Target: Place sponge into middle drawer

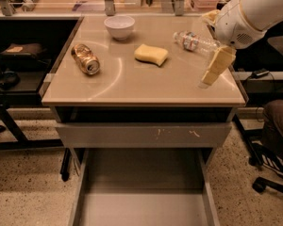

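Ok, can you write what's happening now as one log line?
gripper: over right side of table, right of sponge | sponge: on table, not yet grasped | middle drawer: pulled open
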Motion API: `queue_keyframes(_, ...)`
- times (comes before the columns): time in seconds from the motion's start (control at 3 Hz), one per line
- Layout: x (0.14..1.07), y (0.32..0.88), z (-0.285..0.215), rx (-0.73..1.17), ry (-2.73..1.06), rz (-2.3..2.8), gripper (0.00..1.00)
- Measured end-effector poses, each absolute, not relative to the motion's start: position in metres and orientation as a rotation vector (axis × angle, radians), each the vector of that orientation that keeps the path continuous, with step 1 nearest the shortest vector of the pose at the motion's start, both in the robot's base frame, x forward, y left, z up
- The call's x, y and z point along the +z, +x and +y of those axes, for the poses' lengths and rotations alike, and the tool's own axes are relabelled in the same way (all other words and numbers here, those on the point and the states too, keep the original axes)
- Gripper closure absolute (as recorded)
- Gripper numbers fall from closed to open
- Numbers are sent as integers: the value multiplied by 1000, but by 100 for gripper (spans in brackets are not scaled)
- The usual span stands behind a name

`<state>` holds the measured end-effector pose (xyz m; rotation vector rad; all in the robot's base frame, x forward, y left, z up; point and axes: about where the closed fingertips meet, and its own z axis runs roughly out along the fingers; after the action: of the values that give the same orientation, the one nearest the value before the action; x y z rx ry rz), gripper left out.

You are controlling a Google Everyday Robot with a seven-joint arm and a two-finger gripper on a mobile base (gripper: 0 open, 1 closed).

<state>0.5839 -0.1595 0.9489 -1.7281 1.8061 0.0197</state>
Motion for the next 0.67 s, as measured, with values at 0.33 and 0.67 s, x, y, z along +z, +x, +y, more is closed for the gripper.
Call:
queue_keyframes(0.33,939,599,-163,34,-1667,1804,0)
queue_keyframes(0.67,929,635,-164,102,-1548,1747,0)
